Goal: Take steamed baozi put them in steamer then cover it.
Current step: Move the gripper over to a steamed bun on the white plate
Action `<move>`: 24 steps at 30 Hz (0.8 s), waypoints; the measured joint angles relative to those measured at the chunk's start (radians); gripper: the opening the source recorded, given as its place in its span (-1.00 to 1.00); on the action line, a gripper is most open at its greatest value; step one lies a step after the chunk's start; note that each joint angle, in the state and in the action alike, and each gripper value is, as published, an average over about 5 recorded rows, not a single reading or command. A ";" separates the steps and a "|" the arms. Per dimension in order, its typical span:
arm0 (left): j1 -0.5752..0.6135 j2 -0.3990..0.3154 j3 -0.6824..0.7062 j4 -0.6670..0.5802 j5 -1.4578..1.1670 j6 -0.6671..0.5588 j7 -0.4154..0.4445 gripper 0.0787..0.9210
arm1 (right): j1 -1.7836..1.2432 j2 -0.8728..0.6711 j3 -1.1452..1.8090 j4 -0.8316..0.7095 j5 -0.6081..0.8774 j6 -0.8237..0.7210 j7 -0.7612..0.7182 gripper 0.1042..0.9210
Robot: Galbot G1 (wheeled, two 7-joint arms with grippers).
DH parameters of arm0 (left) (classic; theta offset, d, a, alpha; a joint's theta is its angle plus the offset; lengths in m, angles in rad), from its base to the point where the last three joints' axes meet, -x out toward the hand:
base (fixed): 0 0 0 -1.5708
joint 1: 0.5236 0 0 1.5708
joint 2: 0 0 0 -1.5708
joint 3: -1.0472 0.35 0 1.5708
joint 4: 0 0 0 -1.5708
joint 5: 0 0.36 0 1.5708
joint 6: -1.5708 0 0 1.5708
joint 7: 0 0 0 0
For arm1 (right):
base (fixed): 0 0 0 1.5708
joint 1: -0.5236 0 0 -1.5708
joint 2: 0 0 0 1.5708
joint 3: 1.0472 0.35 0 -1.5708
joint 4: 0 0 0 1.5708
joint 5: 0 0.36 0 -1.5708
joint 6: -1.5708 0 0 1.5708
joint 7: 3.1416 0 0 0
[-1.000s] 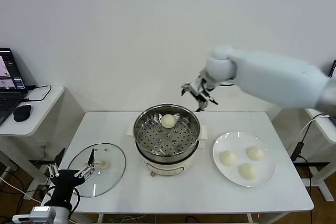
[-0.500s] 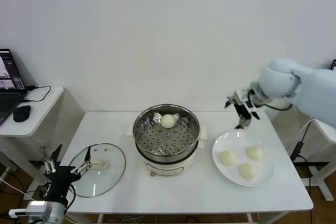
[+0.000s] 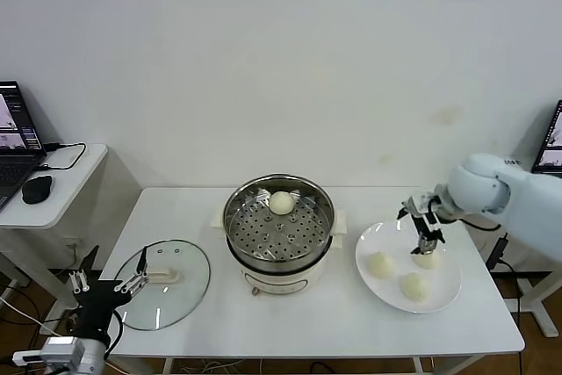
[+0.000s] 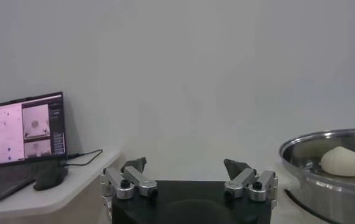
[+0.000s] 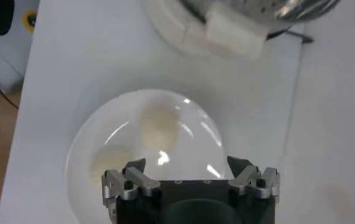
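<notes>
1. Head view: the right gripper (image 3: 425, 236) is coming down, fingers spread, still well above the back bun (image 3: 428, 257) on the white plate (image 3: 369, 274), gripping nothing. Two more baozi, the left bun (image 3: 380, 264) and the front bun (image 3: 414, 285), are lying on the same plate. One baozi (image 3: 281, 203) is sitting on the perforated tray at the back of the steamer (image 3: 279, 233). The glass lid (image 3: 163, 284) is lying flat on the table (image 3: 290, 327), to the steamer's left. The left gripper (image 3: 107, 285) is waiting, open, at the table's left edge beside the lid.

2. Left wrist view: the left gripper (image 4: 189, 172) is showing spread, empty fingers; the steamer (image 4: 323, 167) with its baozi (image 4: 343, 161) is standing off to one side, and a laptop (image 4: 22, 133) is sitting on a side desk.

3. Right wrist view: the right gripper (image 5: 189, 170) is gaping wide over the plate (image 5: 80, 158); two baozi (image 5: 158, 127) are showing between and beside its fingers.
</notes>
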 measured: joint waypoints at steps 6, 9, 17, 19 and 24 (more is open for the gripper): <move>0.009 -0.002 -0.006 -0.007 0.000 0.000 0.000 0.77 | -0.122 0.024 0.078 -0.042 -0.037 0.009 0.022 0.76; 0.011 -0.004 -0.007 -0.008 0.001 0.000 0.000 0.77 | -0.178 0.039 0.112 -0.061 -0.052 0.012 0.034 0.76; 0.011 -0.005 -0.011 -0.010 0.001 0.001 -0.001 0.77 | -0.288 0.091 0.184 -0.113 -0.074 0.020 0.070 0.76; 0.011 -0.006 -0.011 -0.011 0.001 0.002 -0.001 0.77 | -0.307 0.106 0.196 -0.125 -0.079 0.021 0.077 0.76; 0.011 -0.008 -0.010 -0.011 0.001 0.002 -0.001 0.77 | -0.346 0.139 0.223 -0.153 -0.096 0.026 0.094 0.76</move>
